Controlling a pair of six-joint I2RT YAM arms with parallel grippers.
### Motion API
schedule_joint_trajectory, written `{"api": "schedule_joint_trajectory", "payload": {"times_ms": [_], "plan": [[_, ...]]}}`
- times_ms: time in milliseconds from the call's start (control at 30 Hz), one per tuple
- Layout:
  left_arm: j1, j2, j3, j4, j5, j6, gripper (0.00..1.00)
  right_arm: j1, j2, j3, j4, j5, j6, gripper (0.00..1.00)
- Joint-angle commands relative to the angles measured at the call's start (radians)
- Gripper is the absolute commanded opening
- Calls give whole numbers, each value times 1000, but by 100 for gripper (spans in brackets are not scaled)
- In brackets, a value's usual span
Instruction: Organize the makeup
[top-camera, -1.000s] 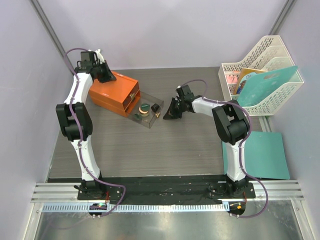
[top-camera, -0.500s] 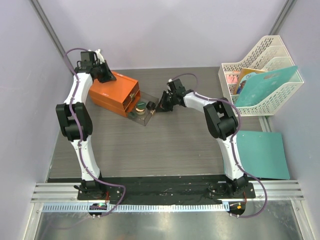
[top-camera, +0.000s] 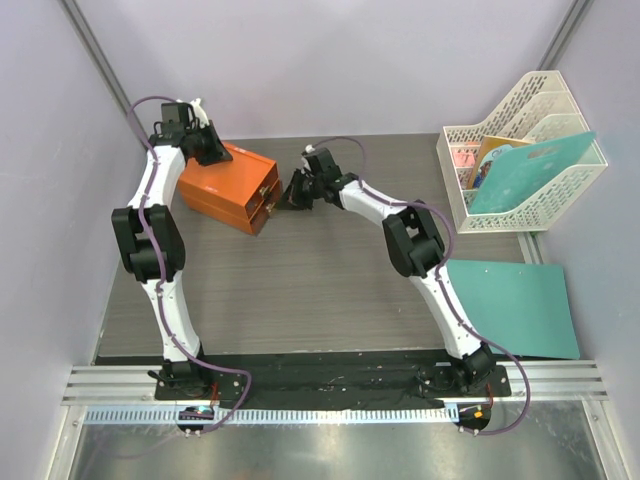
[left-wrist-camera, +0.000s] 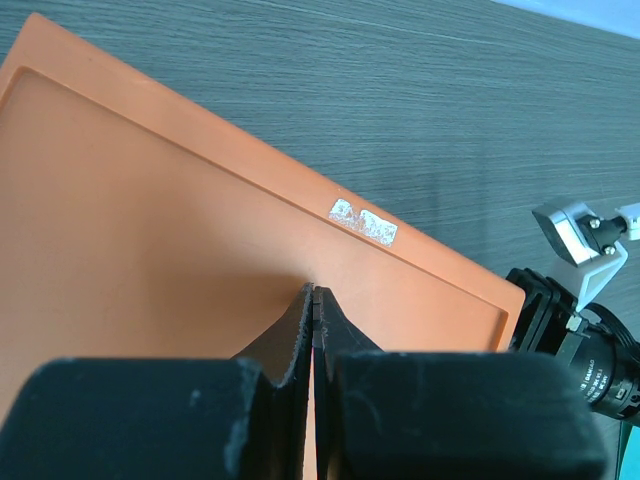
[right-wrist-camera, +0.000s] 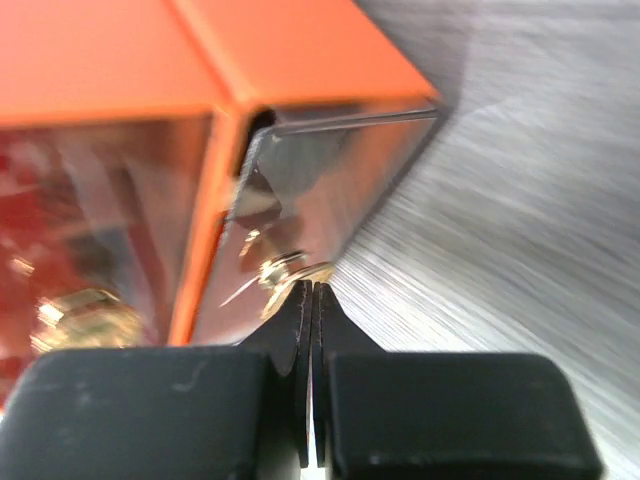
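Left wrist — orange box (left-wrist-camera: 150, 230), torn white sticker (left-wrist-camera: 363, 223), unreadable

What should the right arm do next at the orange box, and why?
Probably nudge the shut right gripper slightly toward the orange drawer box: the clear drawer front looks not quite flush, its gold knob sits against the gripper, and the shut left gripper presses the box top.

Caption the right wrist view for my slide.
Shut right end effector at the gold knob of the clear drawer, orange box above.
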Motion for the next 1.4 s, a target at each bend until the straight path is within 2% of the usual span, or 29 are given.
{"api": "schedule_joint_trajectory", "payload": {"times_ms": [0, 167, 300, 467, 633, 733, 800, 867, 900, 933, 1000, 1033, 1100, 1133, 1200, 1233, 1267, 1367], "plan": [[4, 226, -187, -560, -182, 87, 0, 23, 43, 113, 125, -40, 110, 1], [6, 226, -186, -559, -184, 87, 0, 41, 68, 131, 191, -42, 130, 1], [4, 228, -181, -563, -184, 89, 0, 41, 47, 123, 164, -53, 99, 1], [6, 221, -183, -560, -185, 95, 0, 24, -122, -87, 131, 47, -57, 1], [6, 133, -157, -531, -179, 95, 0, 0, -358, -267, 70, 165, -200, 1], [6, 68, -91, -520, -182, 86, 3, -8, -461, -353, 41, 236, -264, 3], [6, 36, -19, -513, -179, 81, 6, -8, -502, -393, 15, 283, -308, 8], [6, -15, 51, -503, -168, 78, 16, -9, -556, -420, -2, 314, -336, 13], [6, -31, 73, -496, -164, 79, 20, -8, -573, -428, -19, 349, -362, 20], [6, -71, 89, -476, -144, 76, 29, -8, -588, -433, -28, 365, -376, 22], [6, -113, 112, -441, -126, 67, 37, -8, -637, -454, -59, 419, -414, 33], [6, -142, 110, -392, -107, 64, 47, -8, -656, -462, -66, 437, -427, 35], [4, -219, 86, -341, -66, 47, 60, -9, -709, -485, -94, 472, -457, 44], [3, -245, 60, -320, -56, 41, 73, -9, -726, -494, -105, 530, -476, 48], [-2, -314, 31, -261, -29, 37, 84, -8, -783, -523, -132, 564, -496, 58], [-5, -331, 8, -253, -21, 40, 94, -8, -802, -534, -139, 601, -510, 61], [-6, -349, -5, -250, -7, 43, 99, -9, -825, -561, -143, 616, -517, 65], [-16, -403, -71, -247, 28, 79, 100, -9, -901, -621, -172, 667, -539, 77]]}}
